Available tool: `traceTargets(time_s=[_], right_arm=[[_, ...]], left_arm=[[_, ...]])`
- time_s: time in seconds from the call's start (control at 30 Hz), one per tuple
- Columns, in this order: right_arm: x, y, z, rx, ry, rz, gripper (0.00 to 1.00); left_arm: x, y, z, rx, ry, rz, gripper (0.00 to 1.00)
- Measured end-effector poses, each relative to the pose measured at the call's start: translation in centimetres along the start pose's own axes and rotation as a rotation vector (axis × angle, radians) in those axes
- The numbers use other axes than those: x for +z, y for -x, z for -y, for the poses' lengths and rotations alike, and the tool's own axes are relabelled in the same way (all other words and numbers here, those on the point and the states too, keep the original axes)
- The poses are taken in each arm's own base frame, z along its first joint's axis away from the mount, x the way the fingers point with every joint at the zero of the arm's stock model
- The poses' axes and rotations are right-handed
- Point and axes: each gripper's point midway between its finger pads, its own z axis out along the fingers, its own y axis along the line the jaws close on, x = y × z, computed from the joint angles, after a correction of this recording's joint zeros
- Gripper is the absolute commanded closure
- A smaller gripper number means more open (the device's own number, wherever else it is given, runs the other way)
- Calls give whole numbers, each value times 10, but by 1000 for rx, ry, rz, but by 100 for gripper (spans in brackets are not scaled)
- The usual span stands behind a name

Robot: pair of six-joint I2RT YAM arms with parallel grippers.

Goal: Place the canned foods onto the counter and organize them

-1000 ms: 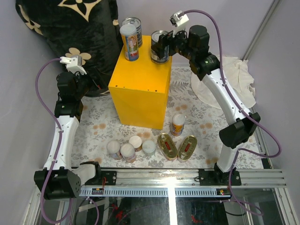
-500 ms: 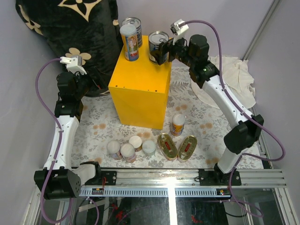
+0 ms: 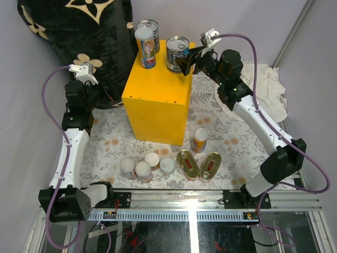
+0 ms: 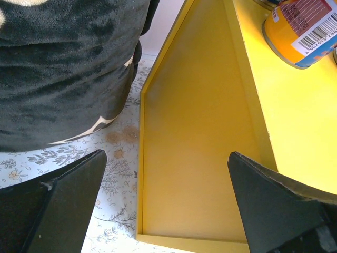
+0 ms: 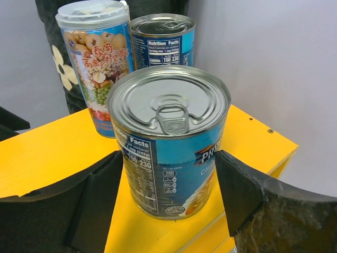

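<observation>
The yellow counter (image 3: pixel 158 100) stands on the mat. On its top are a blue-labelled can (image 3: pixel 177 52), a cartoon-label can (image 3: pixel 145 47) and a second blue can (image 3: pixel 149 29). My right gripper (image 3: pixel 188 61) is open just right of the front blue can (image 5: pixel 171 142), with a jaw on either side. Several white-lidded cans (image 3: pixel 143 169), another can (image 3: pixel 199 140) and two oval gold tins (image 3: pixel 187 164) (image 3: pixel 209 166) lie on the mat. My left gripper (image 4: pixel 166 211) is open and empty, facing the counter's side (image 4: pixel 200 137).
A black cushion with flower shapes (image 3: pixel 79 37) leans behind the left arm. A white cloth (image 3: pixel 263 89) lies at the right. The floral mat (image 3: pixel 231 142) covers the table. A metal rail (image 3: pixel 210 203) runs along the front edge.
My right gripper has closed a little around the front blue can, which stays standing on the counter. The left arm has not moved.
</observation>
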Motion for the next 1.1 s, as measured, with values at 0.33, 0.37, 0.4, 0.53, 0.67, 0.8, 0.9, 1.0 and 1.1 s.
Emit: traceTargets(time_s=[0.33, 0.37, 0.4, 0.53, 0.67, 0.8, 0.9, 1.0, 1.1], right_arm=[[33, -9, 15, 7, -31, 25, 36], [38, -11, 18, 7, -38, 24, 35], [42, -13, 20, 8, -43, 23, 34], [56, -23, 30, 11, -75, 12, 31], [67, -29, 37, 13, -99, 8, 31], [74, -31, 42, 12, -114, 10, 31], [77, -31, 45, 10, -123, 11, 31], [79, -31, 46, 8, -124, 11, 31], [79, -31, 47, 5, -127, 10, 31]], left_arm=[[-1, -4, -3, 6, 13, -17, 0], [-1, -5, -3, 7, 13, -18, 0], [-1, -5, -3, 7, 13, -17, 0], [-1, -5, -4, 9, 15, -19, 0], [-1, -6, -4, 8, 17, -21, 0], [-1, -6, -4, 9, 18, -21, 0], [-2, -5, -4, 12, 18, -20, 0], [-2, -5, -4, 13, 18, -20, 0], [-2, -5, -4, 13, 18, -19, 0]])
